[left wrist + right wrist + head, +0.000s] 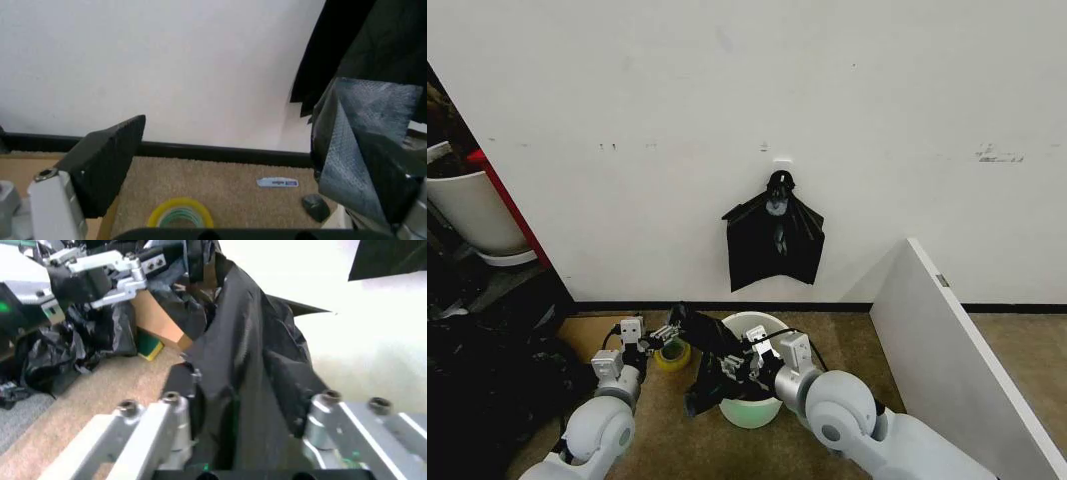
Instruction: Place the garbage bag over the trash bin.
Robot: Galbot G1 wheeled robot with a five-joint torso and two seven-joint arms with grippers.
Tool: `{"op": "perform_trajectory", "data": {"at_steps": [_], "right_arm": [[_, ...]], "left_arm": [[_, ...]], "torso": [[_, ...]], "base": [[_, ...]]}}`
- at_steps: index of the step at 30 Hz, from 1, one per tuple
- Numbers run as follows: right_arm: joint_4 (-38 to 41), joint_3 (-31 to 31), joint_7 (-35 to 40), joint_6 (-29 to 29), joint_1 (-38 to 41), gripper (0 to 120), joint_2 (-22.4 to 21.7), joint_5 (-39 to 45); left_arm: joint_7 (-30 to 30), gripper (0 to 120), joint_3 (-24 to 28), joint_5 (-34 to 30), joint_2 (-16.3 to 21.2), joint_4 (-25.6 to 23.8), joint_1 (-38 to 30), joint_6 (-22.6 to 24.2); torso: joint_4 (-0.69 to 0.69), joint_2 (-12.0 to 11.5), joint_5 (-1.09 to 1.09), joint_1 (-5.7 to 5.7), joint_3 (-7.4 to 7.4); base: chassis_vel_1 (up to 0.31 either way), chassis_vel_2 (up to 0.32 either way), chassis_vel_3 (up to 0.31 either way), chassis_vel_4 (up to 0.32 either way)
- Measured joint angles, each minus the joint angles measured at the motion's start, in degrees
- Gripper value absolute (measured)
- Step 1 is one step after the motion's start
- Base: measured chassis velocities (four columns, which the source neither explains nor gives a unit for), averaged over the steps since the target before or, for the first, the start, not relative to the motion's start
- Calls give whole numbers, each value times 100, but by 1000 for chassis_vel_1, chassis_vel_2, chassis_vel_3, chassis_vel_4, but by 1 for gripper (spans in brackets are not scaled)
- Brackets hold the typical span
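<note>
— Against the wall, on the tan floor (867, 440), what stood there?

— One trash bin (752, 408), cream-white, upright with its mouth facing up; one garbage bag (712, 362) lay across its near-left rim, stretched in a long band from upper left down toward the bin, part of it spilling outside.

— And the tools?

— Two; the left tool (665, 335) was at the bag's upper-left end, beside the bin; in the left wrist view one dark finger (107, 162) stood well apart from the other, which was wrapped in black film, so the bag was not pinched there; the right tool (745, 368) sat over the bin's near rim, its metal fingers (150, 432) parted with the bag (247, 375) running between them; whether they gripped it I could not tell.

— Anything else?

— One yellow tape roll (673, 353) on the floor just left of the bin; one flat bunch of black bags (774, 245) hanging on the wall above.
</note>
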Motion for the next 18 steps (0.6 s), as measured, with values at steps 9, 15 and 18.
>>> {"op": "perform_trajectory", "data": {"at_steps": [9, 15, 18], "right_arm": [[6, 24, 188, 91, -35, 3, 58, 221], [-26, 101, 574, 202, -66, 0, 190, 490], [-32, 108, 639, 202, -123, 0, 195, 483]], "left_arm": [[97, 100, -3, 35, 28, 41, 7, -79], [672, 100, -79, 46, 170, 115, 99, -477], [1134, 100, -138, -60, 267, 159, 180, -804]], "torso": [[0, 0, 0, 0, 0], [0, 0, 1, 0, 0], [0, 0, 0, 0, 0]], "base": [[0, 0, 0, 0], [0, 0, 0, 0], [0, 0, 0, 0]]}}
